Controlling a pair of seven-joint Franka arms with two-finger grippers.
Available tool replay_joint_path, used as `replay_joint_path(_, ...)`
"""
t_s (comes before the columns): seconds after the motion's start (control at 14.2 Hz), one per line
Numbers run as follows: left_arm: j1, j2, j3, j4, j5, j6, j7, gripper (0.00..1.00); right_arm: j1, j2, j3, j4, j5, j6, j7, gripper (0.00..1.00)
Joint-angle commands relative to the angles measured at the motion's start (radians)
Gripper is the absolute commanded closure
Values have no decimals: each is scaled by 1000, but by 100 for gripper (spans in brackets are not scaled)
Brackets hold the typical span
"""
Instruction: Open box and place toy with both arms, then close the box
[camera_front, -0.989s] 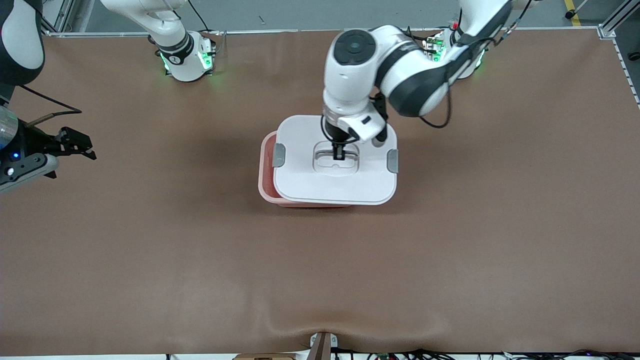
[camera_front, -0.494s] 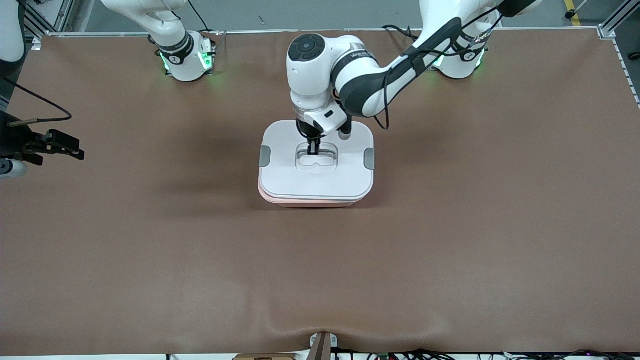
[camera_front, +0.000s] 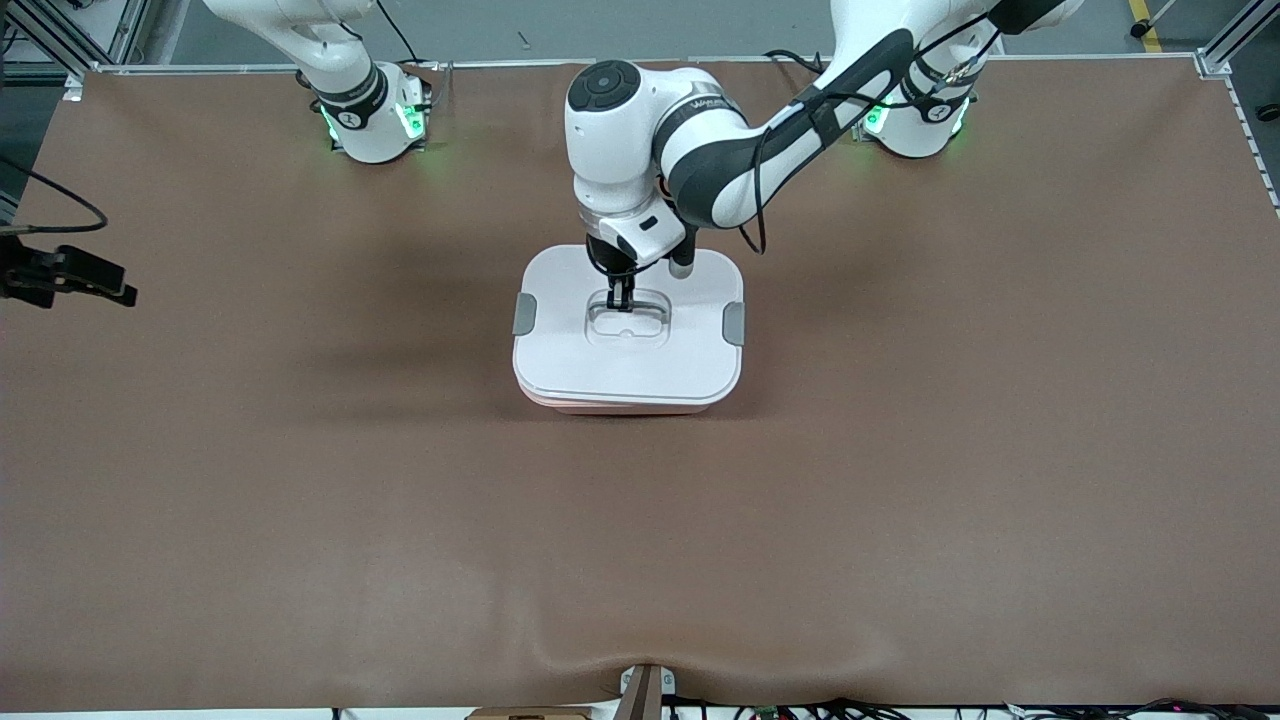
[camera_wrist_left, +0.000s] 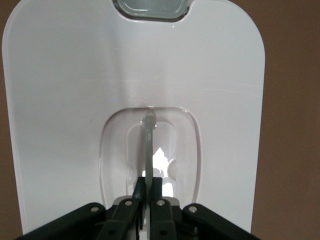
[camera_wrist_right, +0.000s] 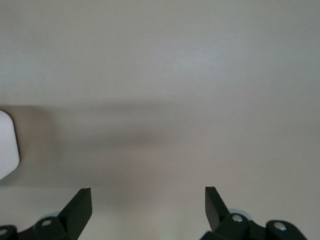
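Note:
The box (camera_front: 620, 404) is a pink tub in the middle of the table, and only its lower rim shows under its white lid (camera_front: 628, 355). The lid is held just above the tub, with grey latches (camera_front: 524, 314) at both ends. My left gripper (camera_front: 621, 299) is over the lid's centre and shut on the clear recessed handle (camera_front: 628, 321). In the left wrist view the left gripper (camera_wrist_left: 149, 183) pinches the thin handle bar (camera_wrist_left: 148, 142) above the lid (camera_wrist_left: 70, 100). My right gripper (camera_front: 118, 291) is open and empty, out at the right arm's end of the table, and it also shows in the right wrist view (camera_wrist_right: 148, 194). The toy is out of view.
The brown table mat (camera_front: 900, 480) stretches all round the box. The two arm bases (camera_front: 375, 120) glow green along the table's edge farthest from the front camera. A small bracket (camera_front: 645, 690) sits at the mat's nearest edge.
My left gripper has carried the lid toward the right arm's end and lowered it to just above the tub, covering the opening. My right gripper has drawn farther out toward its end of the table.

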Motion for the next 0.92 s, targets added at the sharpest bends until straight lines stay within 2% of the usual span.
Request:
replay_joint_path(0.0,-20,21,8,27,56,15,-73,100,-58,7,61,22,3,-4,18,0)
replay_joint_path(0.07,-20,23,10,27,59,19,-81,100,-111,5,129,20,-8,-8,20,0)
replay_joint_path(0.14,-21,29,10,26,66,22,-93,100,-119,5,139,20,-11,-7,20,0)
replay_joint_path(0.42,-24,41,10,27,97,24,-116,100,-68,7,112,24,-51,6,53,0)
replay_joint_path(0.85,-20,49,10,21,100,24,-117,100,-78,48,113,21,-33,108,37,0)
